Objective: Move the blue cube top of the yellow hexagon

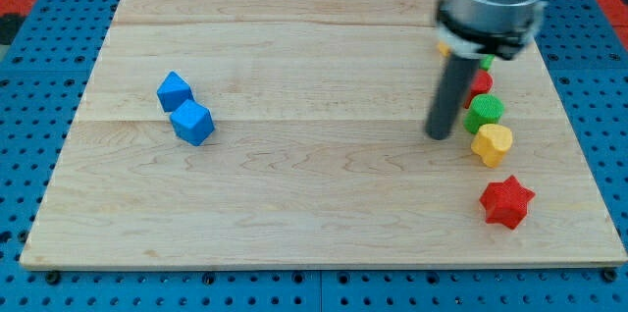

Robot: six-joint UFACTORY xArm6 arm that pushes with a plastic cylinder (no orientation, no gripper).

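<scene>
Two blue blocks sit at the view's left: a blue cube [193, 123] and, touching it at its upper left, a second smaller blue block [174, 90]. A yellow heart [492, 144] lies at the view's right, just below a green block [484, 112]. My tip [439, 136] stands on the board just left of the green block and the yellow heart, far to the right of the blue blocks.
A red star [506, 202] lies below the yellow heart. A red block [480, 82] sits above the green block. Another green block [488, 61] and a yellow piece [444, 48] are mostly hidden behind the arm. The wooden board [314, 204] rests on a blue pegboard.
</scene>
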